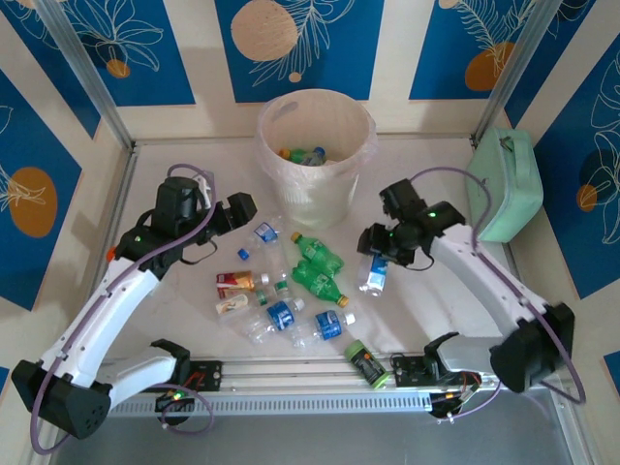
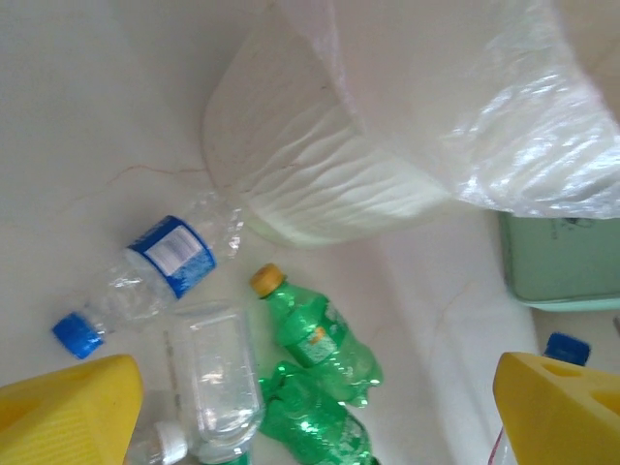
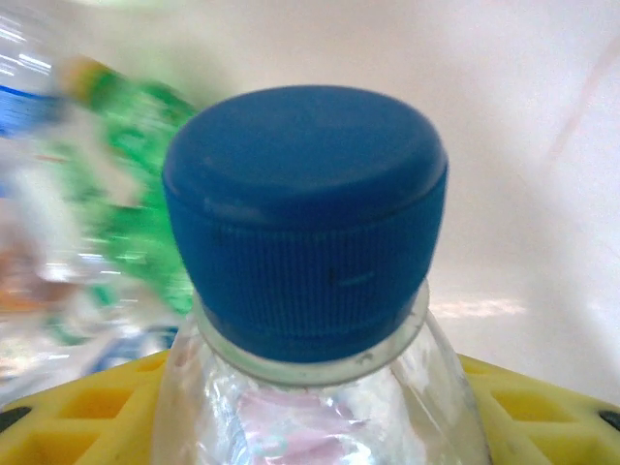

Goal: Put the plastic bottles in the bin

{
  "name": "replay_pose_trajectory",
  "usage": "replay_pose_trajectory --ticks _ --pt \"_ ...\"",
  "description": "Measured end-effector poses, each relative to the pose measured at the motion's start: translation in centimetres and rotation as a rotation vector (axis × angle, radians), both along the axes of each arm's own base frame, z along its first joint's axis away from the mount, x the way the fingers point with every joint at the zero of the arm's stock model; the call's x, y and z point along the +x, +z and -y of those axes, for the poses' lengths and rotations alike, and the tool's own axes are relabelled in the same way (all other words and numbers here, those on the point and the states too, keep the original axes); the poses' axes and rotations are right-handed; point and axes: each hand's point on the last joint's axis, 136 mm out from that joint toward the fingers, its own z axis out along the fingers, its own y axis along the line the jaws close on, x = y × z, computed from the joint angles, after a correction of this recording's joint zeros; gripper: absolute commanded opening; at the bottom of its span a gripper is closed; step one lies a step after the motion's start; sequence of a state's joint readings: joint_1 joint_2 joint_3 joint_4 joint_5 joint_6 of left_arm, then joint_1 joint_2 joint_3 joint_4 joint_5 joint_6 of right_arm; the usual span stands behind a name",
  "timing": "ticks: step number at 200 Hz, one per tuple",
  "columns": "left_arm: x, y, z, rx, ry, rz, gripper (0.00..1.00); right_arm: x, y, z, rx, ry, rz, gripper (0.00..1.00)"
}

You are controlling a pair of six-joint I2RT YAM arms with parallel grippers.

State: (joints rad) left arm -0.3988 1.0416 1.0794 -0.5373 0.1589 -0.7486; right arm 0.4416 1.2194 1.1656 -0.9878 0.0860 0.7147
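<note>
The left fingers (image 1: 240, 206) hang over the table (image 1: 184, 291) at about 10 o'clock from the scattered bottles. They are spread wide, with nothing between them. At their 5 o'clock lies a clear blue-labelled bottle (image 1: 263, 232), on its side with the cap toward 7 o'clock.

Nearer the arms' bases lie a red-labelled bottle (image 1: 235, 281) and a cream-labelled bottle (image 1: 231, 306), side by side. Two green bottles (image 1: 318, 263) lie touching at 3 o'clock from them. Two more clear bottles (image 1: 302, 320) with blue labels lie at 6 o'clock from the green pair. A dark cylinder (image 1: 363, 363) with a green cap lies at the near rail, at 5 o'clock from the group.

The bin (image 1: 339, 194) stands at the table's 12 o'clock, lined with a clear bag, with several bottles (image 1: 305, 155) already inside.

At 3 o'clock from the green pair, the right fingers (image 1: 376, 254) are closed on a blue-capped clear bottle (image 1: 376, 278). In the right wrist view its cap (image 3: 305, 223) rises between the yellow tips. Whether it rests on the table cannot be told.

A mint-green case (image 1: 504, 184) leans at the right wall, at 2 o'clock from those fingers.
</note>
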Motion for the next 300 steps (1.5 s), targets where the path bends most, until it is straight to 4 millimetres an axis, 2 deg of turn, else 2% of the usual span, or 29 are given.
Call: replay_pose_trajectory --ticks 27,51,77,92,126,164,192,231,260,300 --pt "0.1 1.8 1.5 -0.094 -0.048 0.036 0.92 1.4 6.8 -1.0 0.176 -0.007 0.187 0.58" --pt "0.1 4.4 3.3 -0.196 -0.128 0.086 0.92 2.5 11.2 -2.0 0.318 -0.003 0.288 0.58" --pt "-0.3 7.6 6.1 -0.317 -0.244 0.155 0.95 3.4 15.0 -3.1 0.449 0.02 0.363 0.58" --pt "-1.1 9.1 8.4 -0.384 -0.332 0.184 0.97 3.6 17.1 -3.8 0.525 0.039 0.4 0.58" --pt "-2.5 10.0 12.9 -0.472 -0.487 0.188 1.0 3.9 21.0 -5.0 0.666 0.079 0.46 0.59" --pt "-4.0 10.6 17.6 -0.579 -0.631 0.183 1.0 4.1 23.3 -6.0 0.771 0.115 0.471 0.59" --pt "-4.9 11.9 19.5 -0.641 -0.706 0.202 0.96 4.6 23.9 -6.4 0.817 0.116 0.463 0.59" --pt "-5.6 13.3 19.8 -0.686 -0.743 0.233 0.92 4.4 25.1 -6.7 0.867 0.135 0.473 0.59" --pt "-5.8 14.2 19.8 -0.716 -0.755 0.256 0.85 4.4 25.5 -7.0 0.89 0.147 0.468 0.59" --pt "-5.6 14.4 20.1 -0.748 -0.772 0.259 0.78 4.4 24.6 -7.7 0.912 0.153 0.433 0.59"
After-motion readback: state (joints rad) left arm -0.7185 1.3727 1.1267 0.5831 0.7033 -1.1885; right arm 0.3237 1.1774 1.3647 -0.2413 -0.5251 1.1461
